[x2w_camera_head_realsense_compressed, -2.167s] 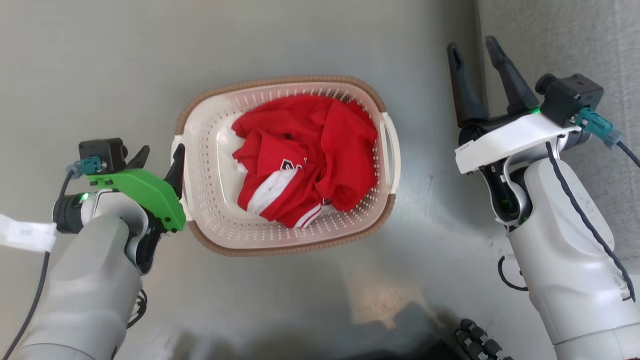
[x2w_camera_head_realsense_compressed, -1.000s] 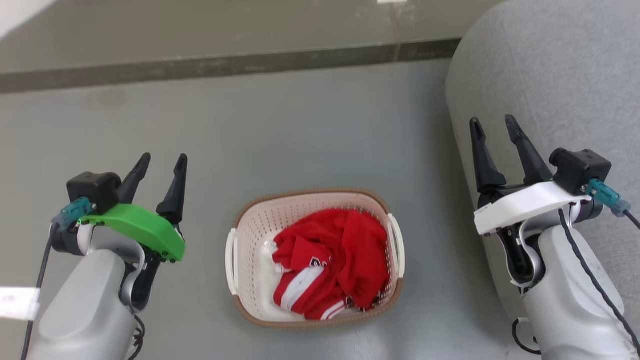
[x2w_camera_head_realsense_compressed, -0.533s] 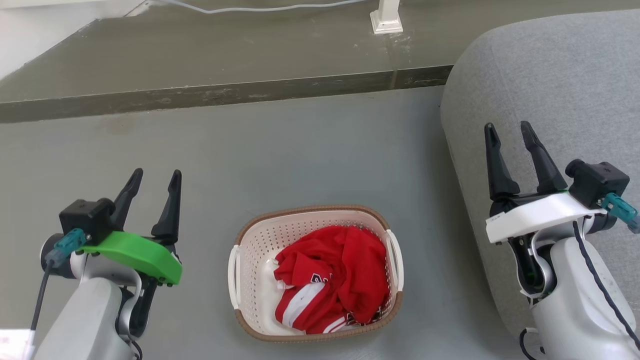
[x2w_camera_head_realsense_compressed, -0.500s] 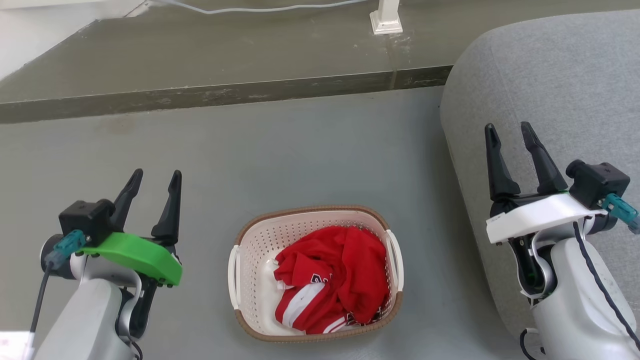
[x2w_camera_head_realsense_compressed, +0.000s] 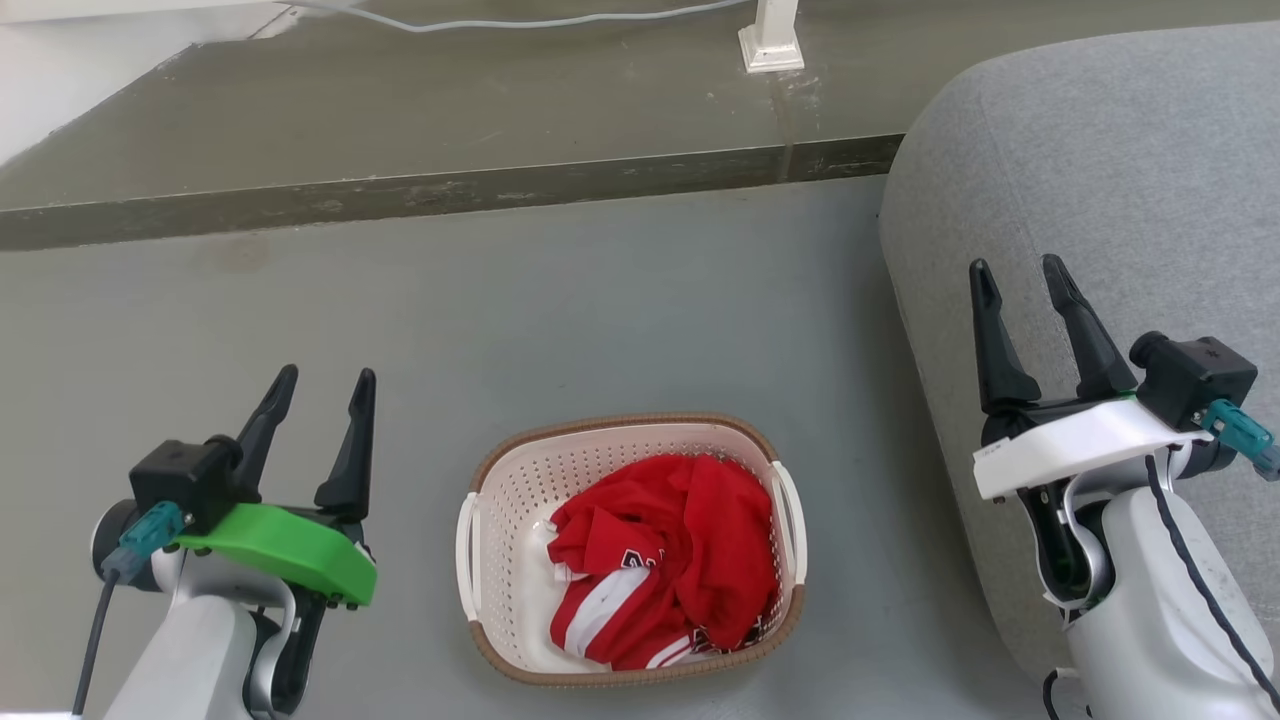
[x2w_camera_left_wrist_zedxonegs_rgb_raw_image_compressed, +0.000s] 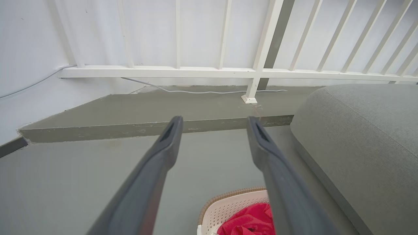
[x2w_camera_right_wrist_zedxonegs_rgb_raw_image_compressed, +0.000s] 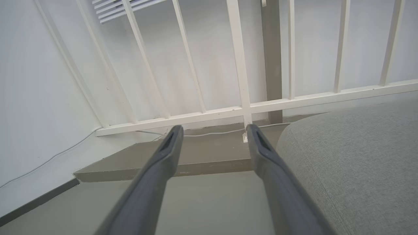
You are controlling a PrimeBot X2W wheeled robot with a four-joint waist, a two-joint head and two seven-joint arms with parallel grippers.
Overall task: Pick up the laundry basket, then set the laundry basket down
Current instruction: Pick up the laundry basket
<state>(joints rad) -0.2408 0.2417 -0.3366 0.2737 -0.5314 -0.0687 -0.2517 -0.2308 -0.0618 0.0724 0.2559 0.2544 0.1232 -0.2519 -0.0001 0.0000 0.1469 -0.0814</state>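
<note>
Grey floor (x2w_camera_head_realsense_compressed: 600,300) carries the laundry basket (x2w_camera_head_realsense_compressed: 510,520), seemingly set down already. Left gripper (x2w_camera_head_realsense_compressed: 327,374) and right gripper (x2w_camera_head_realsense_compressed: 1015,263) gape, empty.

Finds the left gripper (x2w_camera_head_realsense_compressed: 328,374) off the left handle (x2w_camera_head_realsense_compressed: 465,540) of the laundry basket (x2w_camera_head_realsense_compressed: 510,500), where it sat 2.2 s ago, and now well apart to its left, fingers spread; logs the head view as raised since then, bringing the step (x2w_camera_head_realsense_compressed: 450,190) into frame.

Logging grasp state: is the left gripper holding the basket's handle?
No, the left gripper is open and apart from the laundry basket, which sits on the floor.
</note>
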